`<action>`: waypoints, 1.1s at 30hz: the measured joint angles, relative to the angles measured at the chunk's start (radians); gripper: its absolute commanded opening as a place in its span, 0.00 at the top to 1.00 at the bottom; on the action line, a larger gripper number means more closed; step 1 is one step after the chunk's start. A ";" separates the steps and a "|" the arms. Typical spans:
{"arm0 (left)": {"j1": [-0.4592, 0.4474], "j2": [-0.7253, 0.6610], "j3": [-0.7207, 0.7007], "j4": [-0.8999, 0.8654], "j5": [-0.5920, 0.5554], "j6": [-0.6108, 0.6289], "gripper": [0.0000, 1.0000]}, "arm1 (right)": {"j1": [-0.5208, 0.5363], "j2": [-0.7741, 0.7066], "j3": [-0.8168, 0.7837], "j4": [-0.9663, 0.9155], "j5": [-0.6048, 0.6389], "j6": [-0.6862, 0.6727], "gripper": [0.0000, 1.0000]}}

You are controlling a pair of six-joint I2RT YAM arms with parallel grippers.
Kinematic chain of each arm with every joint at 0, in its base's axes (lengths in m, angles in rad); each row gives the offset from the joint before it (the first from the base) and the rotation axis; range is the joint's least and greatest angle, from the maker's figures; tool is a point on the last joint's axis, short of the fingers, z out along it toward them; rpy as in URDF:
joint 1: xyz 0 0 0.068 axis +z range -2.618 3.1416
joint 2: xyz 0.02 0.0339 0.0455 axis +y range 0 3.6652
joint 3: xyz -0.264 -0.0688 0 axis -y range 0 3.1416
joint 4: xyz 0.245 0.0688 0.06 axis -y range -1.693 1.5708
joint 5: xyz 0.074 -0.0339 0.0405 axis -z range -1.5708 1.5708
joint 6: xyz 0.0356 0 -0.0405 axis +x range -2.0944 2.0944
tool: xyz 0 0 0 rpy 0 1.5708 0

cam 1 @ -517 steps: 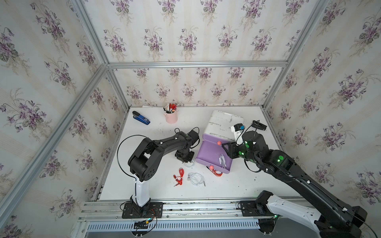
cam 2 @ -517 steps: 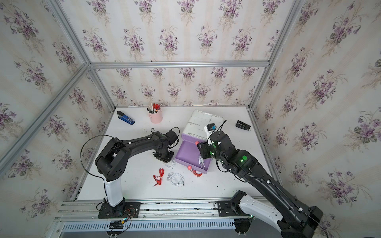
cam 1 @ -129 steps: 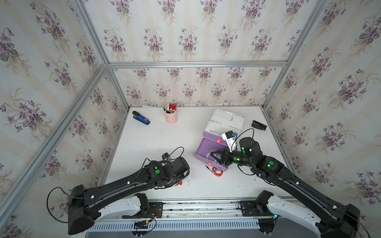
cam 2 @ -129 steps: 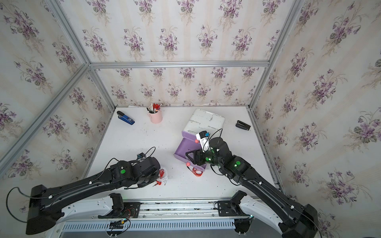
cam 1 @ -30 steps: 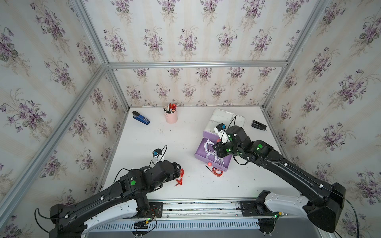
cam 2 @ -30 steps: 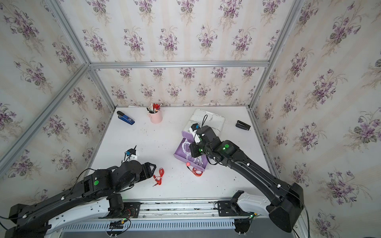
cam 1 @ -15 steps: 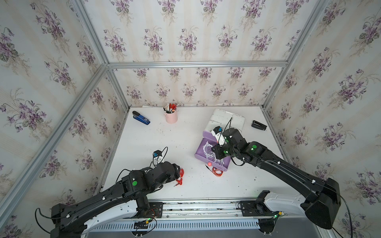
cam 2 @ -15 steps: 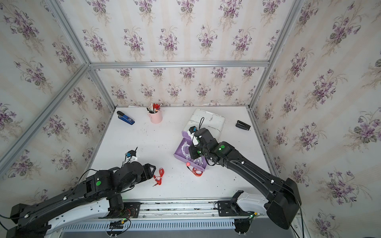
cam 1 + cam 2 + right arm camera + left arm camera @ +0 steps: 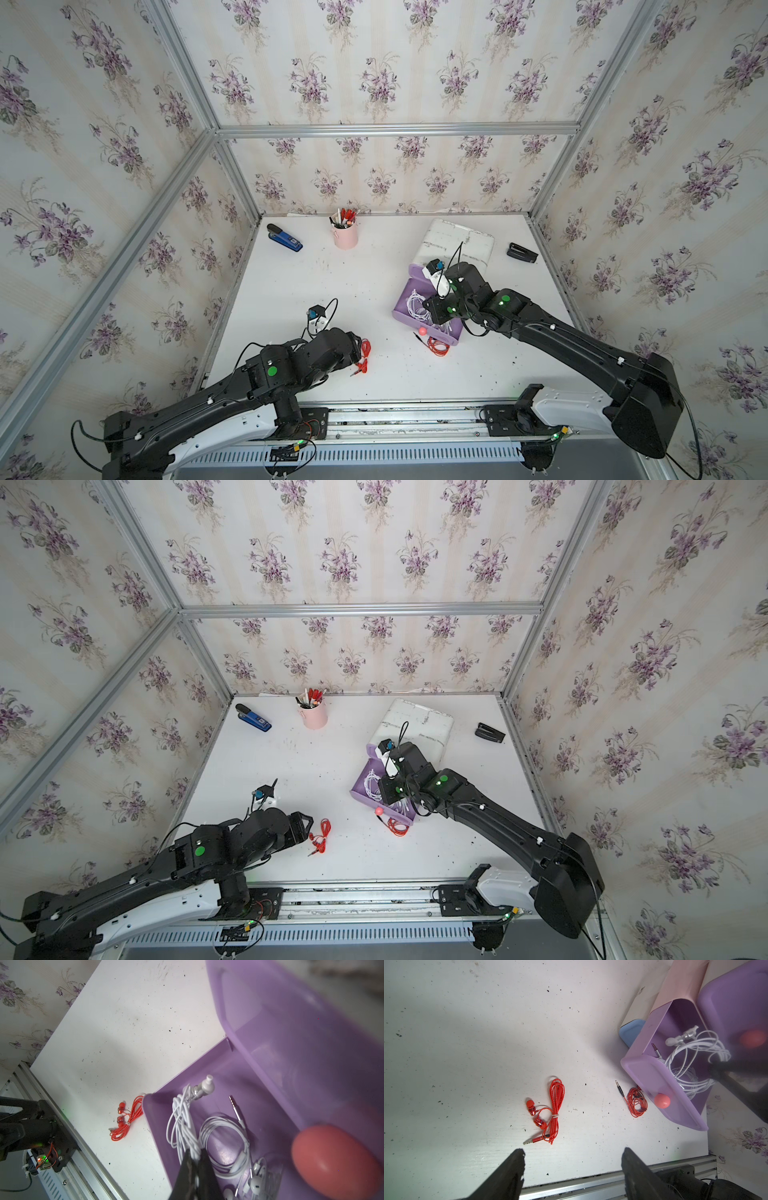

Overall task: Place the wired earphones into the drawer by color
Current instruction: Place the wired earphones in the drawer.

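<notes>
**Fig. White bundle set into the purple drawer; red pairs on the table**

My right gripper (image 9: 194, 1153) is clamped on a white earphone bundle (image 9: 180, 1118). I pinch the gathered cord at one end, so the loops and the earbud trail ahead of my jaws and settle inside the open purple drawer (image 9: 259, 1068). A second white pair (image 9: 224, 1142) lies coiled on the drawer floor just beside it, which is why this bundle belongs here: like colour with like.

My left gripper (image 9: 573, 1153) holds nothing. Its jaws stand wide apart above the table (image 9: 467, 1043), near a red pair (image 9: 552, 1109), which I judge to be its next pick. The other red pair (image 9: 636, 1103) lies on the table just beside the drawer's front, near the pink knob (image 9: 662, 1100). No black earphones show in any view.

Judgement: the white sort is all but finished; the next move is to let go without the cord snagging on my fingers
</notes>
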 measured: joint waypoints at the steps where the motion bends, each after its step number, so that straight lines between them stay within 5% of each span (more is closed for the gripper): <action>1: 0.000 0.000 -0.002 0.001 0.001 0.000 0.24 | 0.000 0.006 -0.002 0.000 0.000 0.000 0.97; 15: 0.000 0.010 -0.018 0.009 0.012 0.000 0.24 | 0.000 0.015 -0.013 0.014 0.002 0.002 0.77; 28: 0.000 0.027 -0.045 0.046 0.031 0.001 0.24 | 0.000 -0.034 0.015 0.003 0.024 0.002 0.70; 33: 0.000 0.095 -0.100 0.169 0.090 0.013 0.34 | 0.000 -0.100 0.053 0.001 -0.005 0.003 0.63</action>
